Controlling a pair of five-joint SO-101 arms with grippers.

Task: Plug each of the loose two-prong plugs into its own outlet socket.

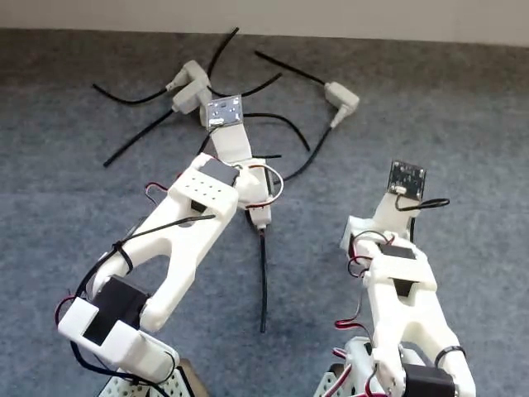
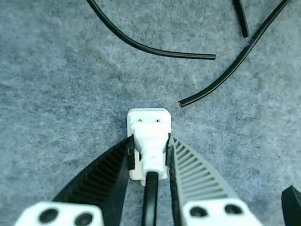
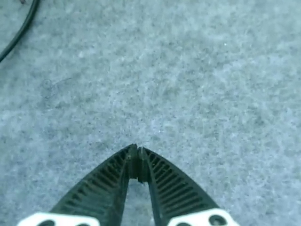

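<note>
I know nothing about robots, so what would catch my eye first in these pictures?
The left gripper clamps a white plug trailing a black cord, low over the grey carpet in the middle of the scene. Two more white connectors lie among cords at the far left, another connector at the far right. The right gripper hangs shut and empty over bare carpet.

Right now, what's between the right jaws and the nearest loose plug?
Bare carpet, shown in high and right wrist views; a black cable lies off to one side.
</note>
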